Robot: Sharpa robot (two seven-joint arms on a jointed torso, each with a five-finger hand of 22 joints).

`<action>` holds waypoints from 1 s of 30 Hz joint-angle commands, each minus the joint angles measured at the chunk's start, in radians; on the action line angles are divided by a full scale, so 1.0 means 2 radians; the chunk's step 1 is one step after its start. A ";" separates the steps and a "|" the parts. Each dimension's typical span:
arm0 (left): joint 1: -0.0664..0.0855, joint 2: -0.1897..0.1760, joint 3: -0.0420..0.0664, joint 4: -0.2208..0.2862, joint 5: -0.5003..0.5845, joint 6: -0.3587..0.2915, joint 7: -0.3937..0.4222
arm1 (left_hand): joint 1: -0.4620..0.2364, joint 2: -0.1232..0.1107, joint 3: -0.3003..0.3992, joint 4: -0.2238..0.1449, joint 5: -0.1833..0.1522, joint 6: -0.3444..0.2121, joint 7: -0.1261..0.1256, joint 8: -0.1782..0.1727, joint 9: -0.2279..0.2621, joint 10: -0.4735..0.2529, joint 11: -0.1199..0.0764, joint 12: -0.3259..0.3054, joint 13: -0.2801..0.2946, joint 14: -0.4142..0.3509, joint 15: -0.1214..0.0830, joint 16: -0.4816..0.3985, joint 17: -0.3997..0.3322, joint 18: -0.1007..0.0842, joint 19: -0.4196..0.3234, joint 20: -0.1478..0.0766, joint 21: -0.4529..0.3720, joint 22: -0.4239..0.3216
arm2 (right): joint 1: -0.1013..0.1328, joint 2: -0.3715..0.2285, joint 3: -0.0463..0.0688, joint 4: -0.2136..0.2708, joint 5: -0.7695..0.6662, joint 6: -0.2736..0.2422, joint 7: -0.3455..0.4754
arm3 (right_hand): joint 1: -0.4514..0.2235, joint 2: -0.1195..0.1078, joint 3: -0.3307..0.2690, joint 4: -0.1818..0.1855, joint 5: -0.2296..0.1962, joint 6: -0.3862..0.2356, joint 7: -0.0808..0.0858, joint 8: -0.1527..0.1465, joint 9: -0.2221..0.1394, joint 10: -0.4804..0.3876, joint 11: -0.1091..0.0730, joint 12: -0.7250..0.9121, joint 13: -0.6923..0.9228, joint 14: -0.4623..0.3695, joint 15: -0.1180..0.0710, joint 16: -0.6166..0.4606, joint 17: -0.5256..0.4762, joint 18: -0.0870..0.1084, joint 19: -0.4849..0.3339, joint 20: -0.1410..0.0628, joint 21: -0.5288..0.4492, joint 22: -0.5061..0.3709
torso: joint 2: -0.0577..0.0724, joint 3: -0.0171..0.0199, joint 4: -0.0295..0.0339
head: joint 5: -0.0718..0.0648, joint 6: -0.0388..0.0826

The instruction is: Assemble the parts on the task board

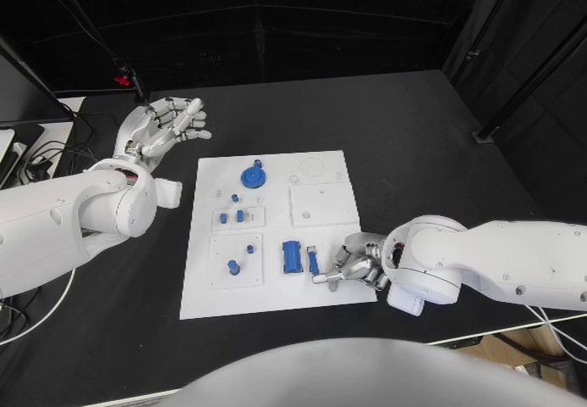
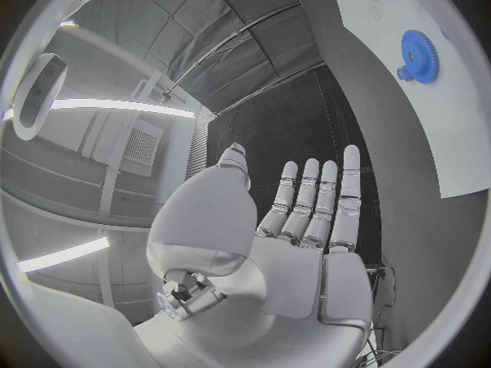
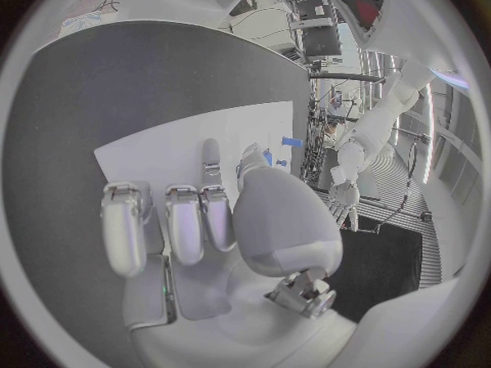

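While my right hand (image 1: pixel 354 264) rests on the near right part of the task board (image 1: pixel 276 233), its fingers (image 1: pixel 328 277) are curled narrow and lie just beside a small blue peg (image 1: pixel 313 259); I cannot tell from the head view if they already pinch it or only touch it. Next to this peg, on the side away from the fingers, lies a bigger blue block (image 1: pixel 291 257). Both pieces have their long axis running from the near edge of the tabletop toward the far edge, so I judge the fingers must come at the peg from its right side, across the axis. My left hand (image 1: pixel 168 123) is well apart, off the board near the far left corner of the tabletop, fingers wide and holding nothing; the right hand is clearly the nearer one. Counting the blue parts: one large gear (image 1: pixel 254 176) and a small gear-like piece beside it at the far side of the board, two or three small pieces (image 1: pixel 238 217) in the middle left plate, two small pieces (image 1: pixel 234 268) on the near left plate, then the block and the peg. Smaller white parts I cannot count surely.
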 commanded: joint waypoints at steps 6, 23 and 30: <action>0.001 0.000 0.000 0.000 0.000 0.005 0.002 | 0.000 0.006 -0.003 -0.001 0.003 -0.005 0.055 0.003 0.000 -0.003 0.000 0.003 0.000 -0.001 -0.003 0.003 -0.001 0.000 0.001 0.000 0.002 0.000 | 0.000 0.001 0.000 -0.002 -0.002 -0.019 0.009 | -0.006 0.019 -0.008 0.001 -0.002 0.000 -0.004 0.005 0.004 0.053 -0.005 0.002 0.132 0.052 -0.004 0.001 0.132 -0.004 0.052 -0.003 0.002 0.132 | 0.000 0.0000 0.0006 | 0.000 0.000; 0.001 0.000 0.000 0.001 0.000 0.005 0.002 | 0.000 0.006 -0.003 -0.001 0.003 -0.005 0.055 0.003 0.000 -0.003 0.000 0.003 0.000 -0.001 -0.003 0.003 -0.001 0.000 0.001 0.000 0.002 0.000 | 0.000 0.006 0.000 -0.008 0.002 -0.025 0.010 | 0.010 0.047 -0.008 -0.002 0.001 0.000 -0.006 0.004 0.010 0.053 -0.006 0.002 0.132 0.052 -0.005 0.001 0.132 -0.004 0.052 -0.004 0.002 0.132 | 0.000 -0.0002 0.0000 | 0.000 0.000; 0.001 0.000 0.000 0.000 0.000 0.005 0.002 | 0.000 0.006 -0.003 -0.001 0.003 -0.005 0.055 0.003 0.000 -0.003 0.000 0.003 0.000 -0.001 -0.003 0.003 -0.001 0.000 0.001 0.000 0.002 0.000 | 0.000 0.009 0.000 -0.011 0.003 -0.029 0.011 | 0.020 0.065 -0.009 -0.001 0.016 0.001 -0.006 0.001 0.013 0.053 -0.006 0.002 0.132 0.052 -0.005 0.001 0.132 -0.004 0.052 -0.004 0.002 0.132 | 0.000 -0.0002 -0.0002 | 0.000 0.000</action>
